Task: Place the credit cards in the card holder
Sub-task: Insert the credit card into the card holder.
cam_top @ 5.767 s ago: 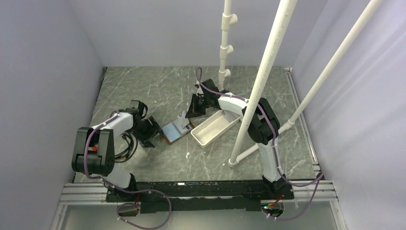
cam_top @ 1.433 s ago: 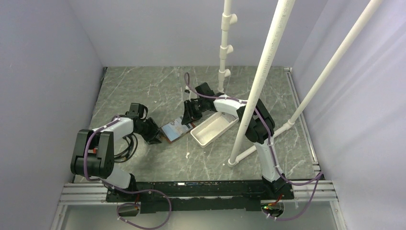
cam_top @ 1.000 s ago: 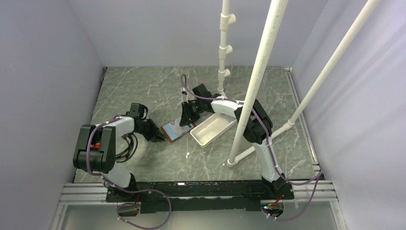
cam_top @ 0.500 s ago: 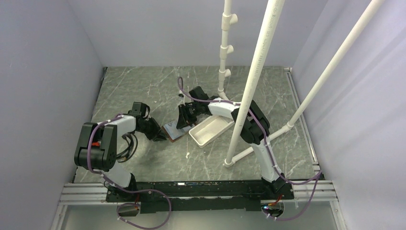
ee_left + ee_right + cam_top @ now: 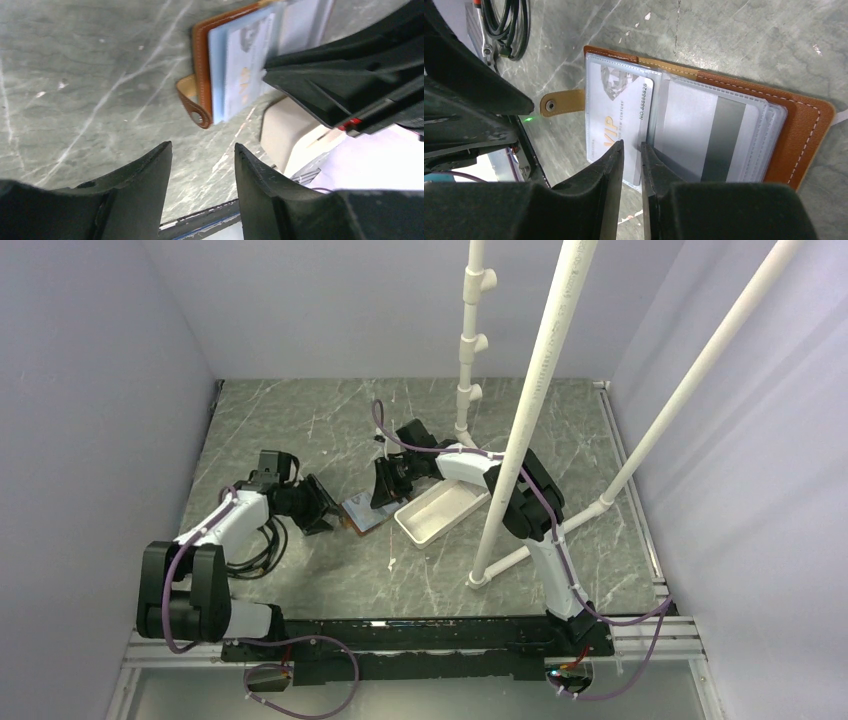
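Note:
The card holder point(image 5: 362, 513) lies open on the table, brown leather with clear sleeves point(image 5: 809, 130). A pale VIP credit card point(image 5: 619, 112) sits in its left sleeve, and a card with a grey stripe point(image 5: 711, 132) in the right sleeve. The holder also shows in the left wrist view point(image 5: 201, 75). My right gripper point(image 5: 632, 150) hovers low over the sleeves with its fingers almost together, and I see nothing between them. It also shows in the top view point(image 5: 385, 486). My left gripper point(image 5: 318, 504) is open and empty, a little left of the holder's snap tab point(image 5: 192, 107).
A long white tray point(image 5: 440, 508) lies just right of the holder, under my right arm. White pipe posts point(image 5: 520, 430) stand at the right and at the back. A coil of black cable point(image 5: 262, 540) lies beside my left arm.
My right gripper has come down lower over the open holder, and the pale card at its fingers no longer sticks up. My left gripper has drawn back off the holder's left edge.

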### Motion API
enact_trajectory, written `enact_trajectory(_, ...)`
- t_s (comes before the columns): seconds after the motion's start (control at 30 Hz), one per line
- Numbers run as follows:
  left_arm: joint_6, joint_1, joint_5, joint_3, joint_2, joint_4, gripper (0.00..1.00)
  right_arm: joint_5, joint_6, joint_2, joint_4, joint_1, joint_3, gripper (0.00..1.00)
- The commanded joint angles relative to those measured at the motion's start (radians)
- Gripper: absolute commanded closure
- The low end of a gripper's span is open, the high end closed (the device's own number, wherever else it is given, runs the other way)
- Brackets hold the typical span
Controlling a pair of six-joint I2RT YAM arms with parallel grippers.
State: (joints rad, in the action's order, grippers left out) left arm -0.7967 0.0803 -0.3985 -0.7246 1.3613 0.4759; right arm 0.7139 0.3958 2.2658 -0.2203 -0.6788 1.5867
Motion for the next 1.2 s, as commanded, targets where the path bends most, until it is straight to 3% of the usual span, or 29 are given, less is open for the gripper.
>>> enact_trajectory(0.0,0.018,-0.002,-0.084,-0.055,-0.001,-0.026,0.46,-0.015,-0.03,0.025,-0.01,-0.005,0.037,0.79)
enact_trajectory(0.1,0.022,-0.002,-0.12,-0.089,0.067,-0.051,0.5,-0.016,-0.031,0.038,-0.011,-0.005,0.039,0.81)
enact_trajectory(0.53,-0.012,0.007,-0.169,-0.075,0.184,-0.215,0.49,-0.023,-0.034,0.054,-0.023,-0.007,0.044,0.84)
enact_trajectory(0.77,-0.01,0.013,-0.138,-0.101,0.223,-0.19,0.49,-0.025,-0.032,0.054,-0.024,-0.007,0.044,0.85)
enact_trajectory(0.93,-0.004,0.013,-0.053,-0.091,0.119,-0.173,0.43,-0.032,-0.038,0.054,-0.035,-0.007,0.047,0.86)
enact_trajectory(1.0,0.014,0.013,-0.005,-0.114,0.083,-0.124,0.36,-0.031,-0.038,0.054,-0.037,-0.007,0.045,0.86)
enact_trajectory(1.07,0.043,0.012,0.032,-0.147,0.077,-0.078,0.28,-0.03,-0.039,0.054,-0.037,-0.006,0.046,0.86)
enact_trajectory(1.17,0.069,0.009,0.015,-0.186,0.121,-0.061,0.26,-0.029,-0.037,0.056,-0.034,-0.006,0.045,0.86)
